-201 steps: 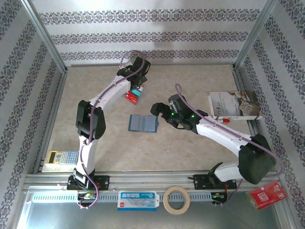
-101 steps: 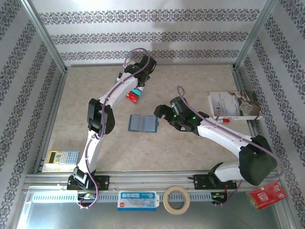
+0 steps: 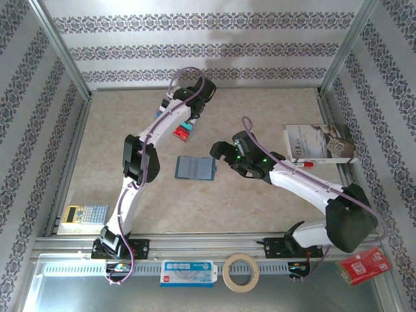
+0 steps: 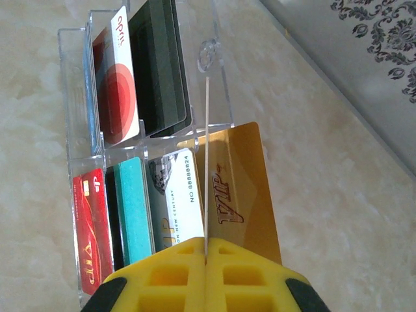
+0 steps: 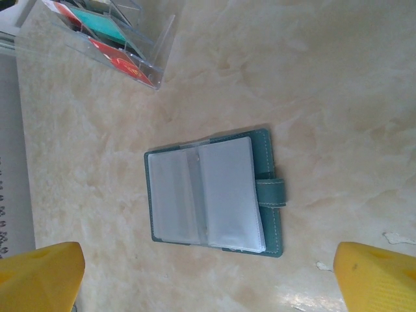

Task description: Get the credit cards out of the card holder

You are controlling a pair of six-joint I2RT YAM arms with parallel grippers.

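Note:
The card holder (image 3: 195, 168) lies open and flat mid-table, a slate-blue wallet (image 5: 214, 192) whose clear sleeves look empty. My right gripper (image 3: 219, 153) hovers just right of it, open (image 5: 208, 286), nothing between its fingers. At the far side my left gripper (image 3: 188, 119) is shut (image 4: 206, 244) on a thin credit card (image 4: 244, 188) seen edge-on, held at the right-hand wall of a clear acrylic tray (image 4: 78, 162). In that tray stand more credit cards: red (image 4: 94, 221), teal (image 4: 135, 208), white (image 4: 179, 195), gold, a red-and-white one (image 4: 117, 78) and dark ones (image 4: 159, 65).
The acrylic tray (image 3: 183, 131) sits just beyond the wallet. A white-and-brown booklet (image 3: 318, 143) lies at the right, a calculator (image 3: 84, 213) at the near left. On the front rail are a tape roll (image 3: 240, 272), a red packet (image 3: 364, 265) and a white-blue label (image 3: 187, 273).
The left arm's elbow has swung right and its gripper has shifted slightly right over the tray. The right gripper has eased a little right of the wallet, which has not moved.

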